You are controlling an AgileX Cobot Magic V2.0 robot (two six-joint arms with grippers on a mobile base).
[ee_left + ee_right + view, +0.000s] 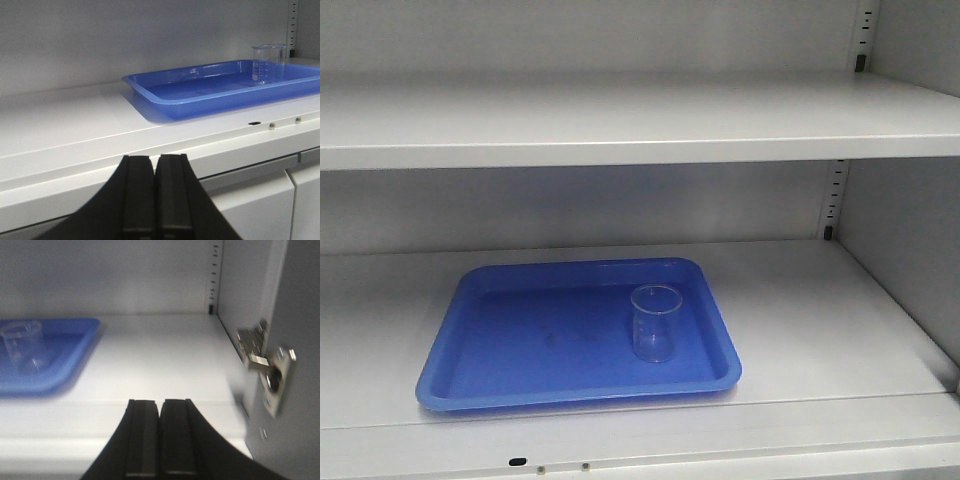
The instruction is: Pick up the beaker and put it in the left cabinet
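Grey cabinet (pixel 800 320) shelf: blue tray (pixel 520 380) holds faintly graduated beaker (pixel 655 322).

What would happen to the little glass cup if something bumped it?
The beaker looks like thin clear glass, so it would probably break if it fell. It seems empty, likely light, and stands upright on the smooth blue tray, so a bump might slide or tip it.

Your front cam looks straight into the left cabinet (pixel 880 330), slightly downward. Both wrist cams sit low at shelf-edge height, facing inward; all three share the blue tray (pixel 500 385).
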